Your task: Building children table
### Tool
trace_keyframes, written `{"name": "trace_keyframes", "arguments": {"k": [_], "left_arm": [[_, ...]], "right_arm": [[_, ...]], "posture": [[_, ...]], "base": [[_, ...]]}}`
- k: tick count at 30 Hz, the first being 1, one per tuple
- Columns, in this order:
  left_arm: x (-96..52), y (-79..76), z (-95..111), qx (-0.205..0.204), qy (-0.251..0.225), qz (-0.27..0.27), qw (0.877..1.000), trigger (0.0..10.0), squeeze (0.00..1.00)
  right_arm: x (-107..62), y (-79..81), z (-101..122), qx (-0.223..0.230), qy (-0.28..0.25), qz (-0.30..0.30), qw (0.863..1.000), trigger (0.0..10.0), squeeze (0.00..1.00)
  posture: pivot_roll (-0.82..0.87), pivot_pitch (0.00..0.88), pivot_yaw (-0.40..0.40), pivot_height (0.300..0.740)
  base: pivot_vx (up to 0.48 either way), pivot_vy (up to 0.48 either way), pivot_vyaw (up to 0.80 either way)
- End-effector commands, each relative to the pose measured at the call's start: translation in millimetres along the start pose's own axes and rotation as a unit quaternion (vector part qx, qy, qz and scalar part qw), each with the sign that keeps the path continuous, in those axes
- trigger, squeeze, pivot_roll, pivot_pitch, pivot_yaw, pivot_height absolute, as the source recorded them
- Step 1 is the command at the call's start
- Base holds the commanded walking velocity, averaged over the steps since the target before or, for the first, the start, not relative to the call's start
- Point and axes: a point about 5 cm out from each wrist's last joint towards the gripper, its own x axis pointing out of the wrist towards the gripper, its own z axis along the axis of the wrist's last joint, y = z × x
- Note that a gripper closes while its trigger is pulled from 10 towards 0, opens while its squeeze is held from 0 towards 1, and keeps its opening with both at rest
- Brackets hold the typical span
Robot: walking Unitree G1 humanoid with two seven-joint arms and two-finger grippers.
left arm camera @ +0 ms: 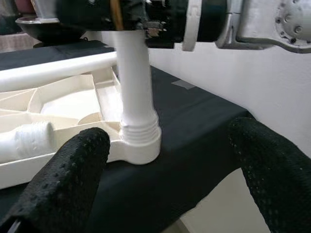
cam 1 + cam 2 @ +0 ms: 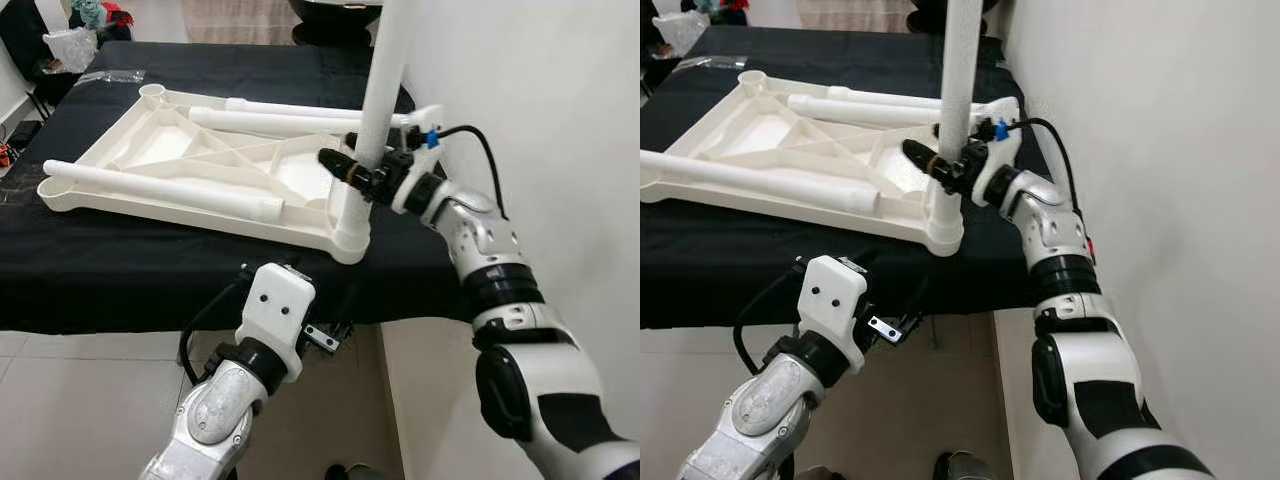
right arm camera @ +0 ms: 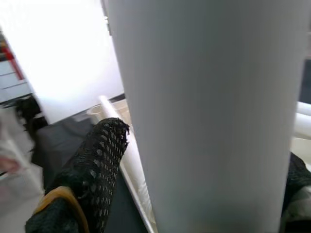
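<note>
Cream-white tabletop point(image 2: 180, 170) and legs (plain, unpatterned) on a black cloth point(image 2: 120, 270).

no readable text, no labels, no brand marks, no numbers, no signs on anything

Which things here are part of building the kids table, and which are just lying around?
Part of the job:
- upturned white tabletop
- upright leg in its corner socket, held by the right gripper
- three loose legs lying on the tabletop
- left gripper, jaws open, below the cloth-covered table's edge

Lying about:
- clear plastic bag
- plastic wrapper
- black cloth
</note>
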Motion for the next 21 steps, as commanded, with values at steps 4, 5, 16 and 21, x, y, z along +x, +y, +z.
{"name": "trace_keyframes", "arguments": {"k": [4, 5, 16, 21], "left_arm": [[-1.1, -0.7, -2.5, 0.008, 0.004, -0.001, 1.000, 10.0, 0.00], [-1.1, -0.7, -2.5, 0.008, 0.004, -0.001, 1.000, 10.0, 0.00], [0.4, -0.1, -2.6, 0.010, 0.001, 0.000, 1.000, 10.0, 0.00], [1.6, 0.4, -2.8, 0.010, 0.000, 0.001, 1.000, 10.0, 0.00]], "right_arm": [[16.6, 4.8, 4.4, -0.021, 0.004, 0.013, 1.000, 0.0, 0.00], [16.6, 4.8, 4.4, -0.021, 0.004, 0.013, 1.000, 0.0, 0.00], [12.5, -11.5, -7.4, -0.054, 0.030, -0.146, 0.987, 0.0, 0.00], [-1.0, -29.3, -9.3, -0.036, 0.040, -0.347, 0.936, 0.0, 0.00]], "posture": [[0.08, 0.082, -0.107, 0.740], [0.08, 0.082, -0.107, 0.740], [0.07, 0.083, -0.105, 0.740], [0.07, 0.085, -0.100, 0.740]], "base": [[0.000, 0.000, 0.00], [0.000, 0.000, 0.00], [0.000, 0.000, 0.00], [0.000, 0.000, 0.00]]}}
